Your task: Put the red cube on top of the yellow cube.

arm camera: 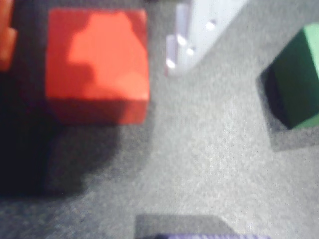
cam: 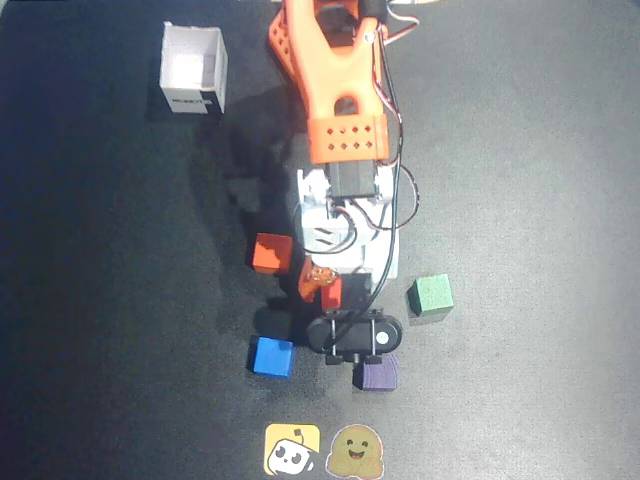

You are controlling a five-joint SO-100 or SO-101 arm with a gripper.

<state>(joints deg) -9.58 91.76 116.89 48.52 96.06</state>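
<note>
The red cube [cam: 332, 294] sits on the dark mat under my wrist, mostly covered by the arm in the overhead view. In the wrist view the red cube [arm camera: 97, 64] lies between my jaws, with a gap on each side. The orange finger [arm camera: 6, 40] is at the left edge and the white finger [arm camera: 192, 30] is to the cube's right. My gripper [cam: 325, 288] [arm camera: 94, 40] is open around the cube. The pale yellow cube shows in neither view.
An orange-red cube [cam: 270, 253] lies left of the gripper. A blue cube [cam: 271, 356], a purple cube [cam: 377, 373] [arm camera: 209, 235] and a green cube [cam: 430, 295] [arm camera: 296, 79] stand near it. A white open box [cam: 193, 70] is at the back left. Two flat face stickers [cam: 292, 449] lie at the front edge.
</note>
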